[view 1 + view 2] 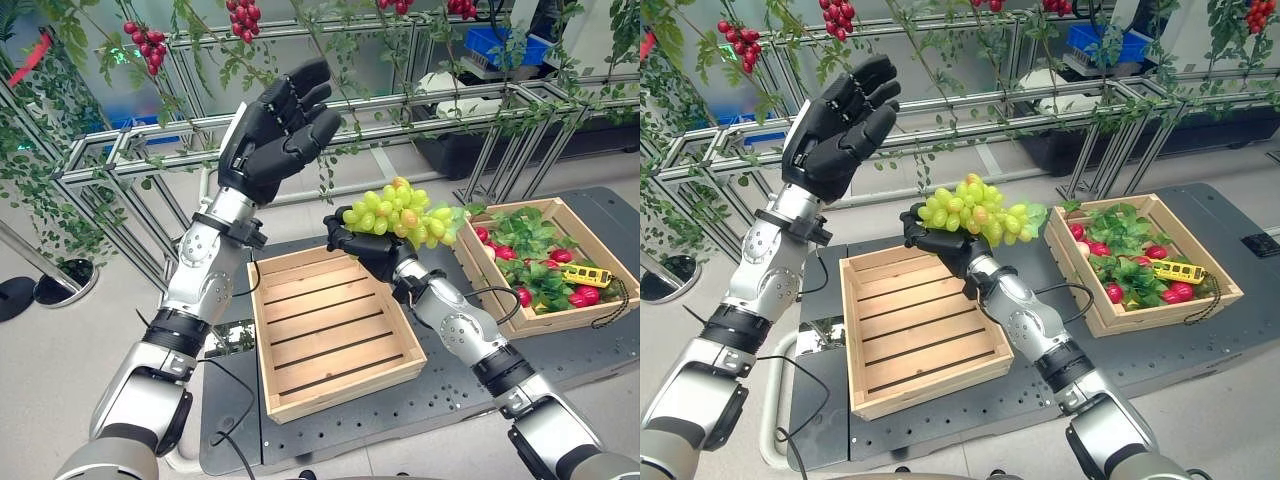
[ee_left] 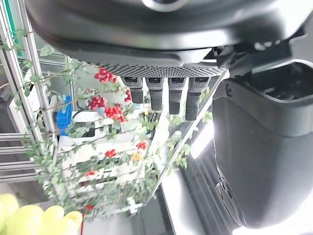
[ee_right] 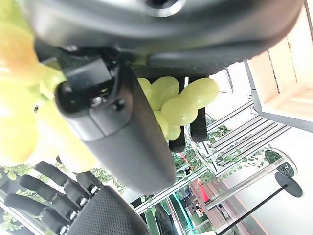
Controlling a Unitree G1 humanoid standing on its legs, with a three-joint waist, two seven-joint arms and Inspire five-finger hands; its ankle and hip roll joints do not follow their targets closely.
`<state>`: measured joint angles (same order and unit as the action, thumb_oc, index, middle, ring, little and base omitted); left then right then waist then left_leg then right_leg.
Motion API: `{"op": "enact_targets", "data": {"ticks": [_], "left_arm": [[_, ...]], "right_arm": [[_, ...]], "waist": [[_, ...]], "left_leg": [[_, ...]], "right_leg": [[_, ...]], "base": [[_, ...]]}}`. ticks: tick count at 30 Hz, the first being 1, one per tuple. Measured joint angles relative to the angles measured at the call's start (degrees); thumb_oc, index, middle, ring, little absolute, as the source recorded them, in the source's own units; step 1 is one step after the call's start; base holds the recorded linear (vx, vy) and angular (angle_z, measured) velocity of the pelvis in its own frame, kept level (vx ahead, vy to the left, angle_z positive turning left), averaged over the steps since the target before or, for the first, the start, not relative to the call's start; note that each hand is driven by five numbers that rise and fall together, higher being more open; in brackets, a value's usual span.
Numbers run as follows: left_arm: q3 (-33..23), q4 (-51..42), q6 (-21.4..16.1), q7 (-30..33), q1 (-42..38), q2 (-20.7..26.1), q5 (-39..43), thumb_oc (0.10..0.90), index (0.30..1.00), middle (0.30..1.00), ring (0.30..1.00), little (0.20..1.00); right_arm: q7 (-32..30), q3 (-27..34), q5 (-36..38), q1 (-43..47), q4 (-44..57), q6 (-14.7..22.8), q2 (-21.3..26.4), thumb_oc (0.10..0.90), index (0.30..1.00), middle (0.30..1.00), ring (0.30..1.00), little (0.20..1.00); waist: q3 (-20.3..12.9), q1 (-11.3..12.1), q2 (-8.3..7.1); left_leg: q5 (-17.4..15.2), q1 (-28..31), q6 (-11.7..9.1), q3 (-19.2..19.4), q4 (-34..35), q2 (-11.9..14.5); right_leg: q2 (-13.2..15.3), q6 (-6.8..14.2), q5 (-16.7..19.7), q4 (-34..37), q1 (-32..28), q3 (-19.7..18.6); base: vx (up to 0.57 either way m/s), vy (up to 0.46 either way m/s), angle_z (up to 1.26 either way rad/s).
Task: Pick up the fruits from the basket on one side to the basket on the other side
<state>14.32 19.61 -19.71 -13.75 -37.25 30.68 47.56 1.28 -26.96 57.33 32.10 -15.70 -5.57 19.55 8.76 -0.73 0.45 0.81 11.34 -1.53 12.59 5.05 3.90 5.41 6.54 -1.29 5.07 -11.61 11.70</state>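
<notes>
Both eye views look down from head height at empty wooden crate (image 1: 335, 330), sharing it, slightly offset. Left wrist view: close behind left hand (image 2: 166, 63), facing vine frame (image 2: 29, 73) beyond crate. Right wrist view: very close, grapes (image 3: 181, 105) filling foreground above crate.

Grape bunch (image 1: 400, 212): pale yellow-green, several orange-tinged berries across it. Both hands, left hand (image 1: 278, 128) and right hand (image 1: 365, 247): matt black. Slatted crate (image 1: 330, 328): light natural wood. Second crate (image 1: 548, 262), at 3 o'clock: same wood, holding red fruit, green leaves and a yellow toy vehicle (image 1: 586, 275).
</notes>
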Motion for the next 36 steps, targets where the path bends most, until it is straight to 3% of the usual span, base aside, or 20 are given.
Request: {"op": "enact_targets", "data": {"ticks": [8, 12, 17, 25, 33, 35, 36], "left_arm": [[-1.11, -1.5, -0.05, 3.21, 3.1, -0.98, -0.27, 0.8, 0.9, 0.9, 0.9, 0.9], [-4.19, -7.96, -0.57, 5.71, 9.04, -1.42, -4.01, 0.8, 0.9, 0.9, 0.9, 0.9], [-6.96, -16.61, -0.75, 7.32, 21.09, -3.32, -9.4, 0.8, 0.9, 0.9, 0.9, 0.9], [-6.9, -16.9, -0.51, 8.08, 26.59, -5.8, -13.88, 0.8, 0.9, 0.9, 0.9, 0.9], [-8.82, -16.61, 0.84, 13.01, 35.46, -8.83, -14.01, 0.8, 0.9, 0.9, 0.9, 0.9], [-8.83, -16.58, 0.84, 13.67, 36.7, -9.05, -14.04, 0.8, 0.9, 0.9, 0.9, 0.9], [-8.96, -16.58, 0.79, 14.15, 36.96, -9.09, -14.04, 0.8, 0.9, 0.9, 0.9, 0.9]], "right_arm": [[0.0, 1.75, -3.22, -0.78, 0.02, 0.0, -0.52, 0.4, 0.3, 0.3, 0.3, 0.3], [0.0, 5.18, -5.59, -4.51, 1.15, 0.65, -0.5, 0.4, 0.3, 0.3, 0.3, 0.3], [0.17, 10.6, -7.49, -15.54, 8.19, 1.13, 0.51, 0.4, 0.3, 0.3, 0.3, 0.3], [0.84, 12.7, -9.75, -20.66, 10.19, 1.8, 2.11, 0.4, 0.3, 0.3, 0.3, 0.3], [2.87, 17.3, -9.74, -27.23, 13.95, 3.95, 2.06, 0.4, 0.3, 0.3, 0.3, 0.3], [2.87, 17.79, -9.69, -27.56, 13.94, 3.95, 2.62, 0.4, 0.3, 0.3, 0.3, 0.3], [2.89, 17.79, -9.63, -27.39, 13.88, 3.95, 3.03, 0.4, 0.3, 0.3, 0.3, 0.3]], "waist": [[-0.59, 0.02, -0.99], [-0.64, 0.2, -1.09], [-0.62, 0.21, -1.13], [-0.61, 0.03, -1.17], [-0.57, -0.25, -1.24], [-0.55, 0.05, -1.28], [-0.41, 0.89, -1.53]], "left_leg": [[0.0, 0.0, 0.0, 0.06, 0.0, 0.02], [-0.01, -0.02, 0.0, 0.04, 0.01, 0.02], [-0.01, -0.09, 0.0, 0.11, 0.03, 0.02], [0.05, -0.18, -0.09, 0.39, 0.02, 0.13], [0.04, -0.2, -0.09, 0.25, 0.02, 0.36], [0.04, -0.18, -0.09, -1.13, 0.0, 0.15], [0.07, -0.32, -0.17, -3.84, -0.73, 0.14]], "right_leg": [[-0.04, 0.0, 0.0, 0.01, 0.04, -0.08], [-0.06, 0.0, 0.0, 0.01, 0.14, -0.25], [-0.08, 0.0, 0.0, 0.03, 0.29, -0.45], [-0.23, -0.07, 0.07, 0.03, 0.65, -0.71], [-0.69, -0.17, 0.14, 0.03, 1.11, -1.79], [-0.97, -0.35, 0.32, 0.04, 1.63, -2.9], [-1.07, -0.48, 0.63, -0.03, 2.26, -4.51]], "base": [[0.0, 0.0, 0.0], [0.01, -0.033, -0.01], [0.0, -0.007, 0.0], [0.0, -0.043, -0.02], [-0.02, -0.072, -0.06], [-0.16, 0.035, -0.2], [-0.24, 0.103, -0.72]]}}
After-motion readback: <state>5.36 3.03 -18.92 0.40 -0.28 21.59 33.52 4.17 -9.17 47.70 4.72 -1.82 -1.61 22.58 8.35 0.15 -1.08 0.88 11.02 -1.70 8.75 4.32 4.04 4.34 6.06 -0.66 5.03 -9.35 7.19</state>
